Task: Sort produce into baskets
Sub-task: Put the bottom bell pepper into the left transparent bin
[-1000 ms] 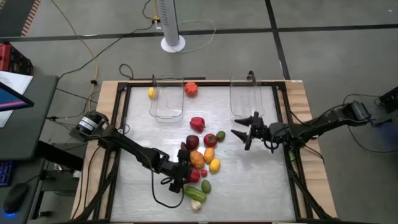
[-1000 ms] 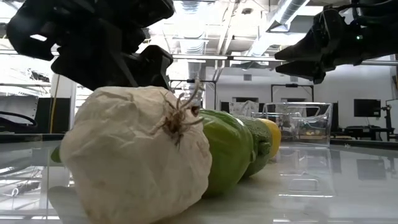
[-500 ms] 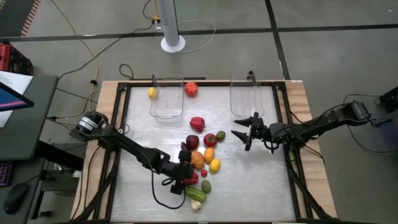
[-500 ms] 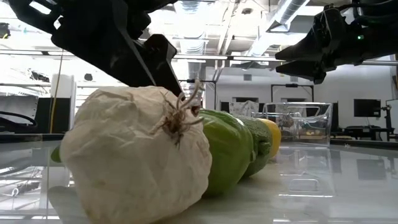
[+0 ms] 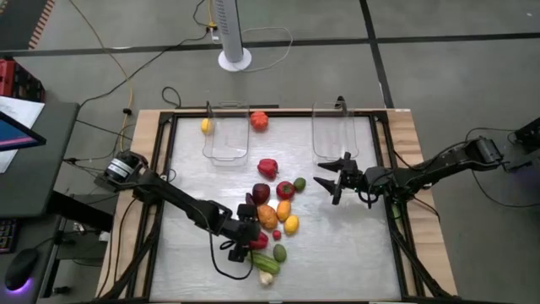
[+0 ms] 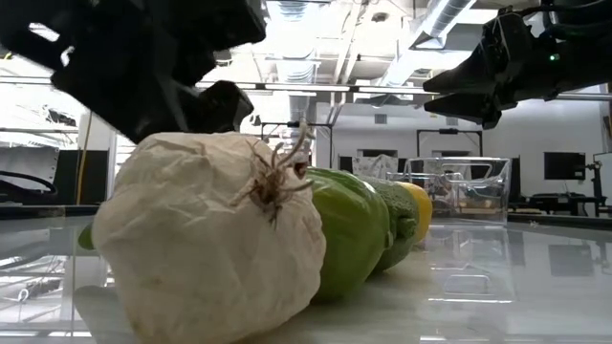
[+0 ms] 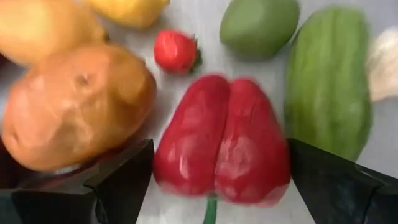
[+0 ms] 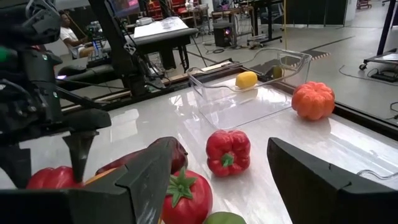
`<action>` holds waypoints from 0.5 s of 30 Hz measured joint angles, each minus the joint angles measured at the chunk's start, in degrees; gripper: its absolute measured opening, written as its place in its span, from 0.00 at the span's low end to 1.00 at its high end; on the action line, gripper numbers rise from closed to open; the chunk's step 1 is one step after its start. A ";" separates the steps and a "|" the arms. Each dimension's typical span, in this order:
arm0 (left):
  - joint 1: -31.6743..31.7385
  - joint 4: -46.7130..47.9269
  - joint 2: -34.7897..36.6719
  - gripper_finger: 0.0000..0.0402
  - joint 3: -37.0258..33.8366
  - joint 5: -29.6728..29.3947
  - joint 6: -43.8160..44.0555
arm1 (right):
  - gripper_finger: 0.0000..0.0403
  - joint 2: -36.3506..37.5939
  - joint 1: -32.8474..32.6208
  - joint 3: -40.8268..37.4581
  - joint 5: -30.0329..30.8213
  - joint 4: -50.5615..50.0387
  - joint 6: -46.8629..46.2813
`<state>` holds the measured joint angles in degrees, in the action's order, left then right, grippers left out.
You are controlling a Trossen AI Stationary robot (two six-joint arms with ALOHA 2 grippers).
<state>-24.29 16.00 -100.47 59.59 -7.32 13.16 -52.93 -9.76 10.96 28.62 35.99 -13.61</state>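
- Left gripper (image 7: pixel 214 180) down low at the near side of the pile, fingers (image 7: pixel 118 180) wide apart, one on each side of a red pepper (image 7: pixel 224 143). Nothing held yet; pepper lying on the table (image 5: pixel 337 245).
- Close around that pepper: an orange potato-like piece (image 7: pixel 74 106) touching it on one side, a long green squash (image 7: pixel 326 81) just beside it on the other, a tiny strawberry (image 7: pixel 176 51) and a green round piece (image 7: pixel 258 25) a bit farther off.
- Pale garlic (image 6: pixel 206 248) at the near end of the pile, right by the squash.
- Step in hand, most likely: getting ready to grab the red pepper.
- Next move calls for closing gently on the pepper alone, not pinching the orange piece, then lifting and carrying far across the table to a basket.
- Left basket (image 5: pixel 224 131) at the far edge, left of middle, with a yellow piece (image 5: pixel 205 126) by its left wall and an orange pumpkin (image 5: pixel 259 120) just outside on the right.
- Right basket (image 5: pixel 332 128) at the far edge, right of middle.
- Right gripper (image 5: pixel 332 180) waiting right of the pile, near the right basket, fingers partly open, holding nothing.
- No brands, labels or readable writing anywhere.
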 joint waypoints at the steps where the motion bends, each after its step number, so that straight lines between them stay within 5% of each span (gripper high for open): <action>1: 0.00 0.50 0.00 0.87 0.00 0.13 -0.13 | 0.73 0.00 0.00 0.00 0.00 0.01 0.00; 15: 0.00 -0.02 0.00 0.68 0.00 -2.18 -3.88 | 0.73 0.00 0.00 0.00 0.00 -0.17 0.00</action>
<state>-24.29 15.98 -100.47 59.59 -9.50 9.27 -52.93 -9.76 10.96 28.62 35.81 -13.61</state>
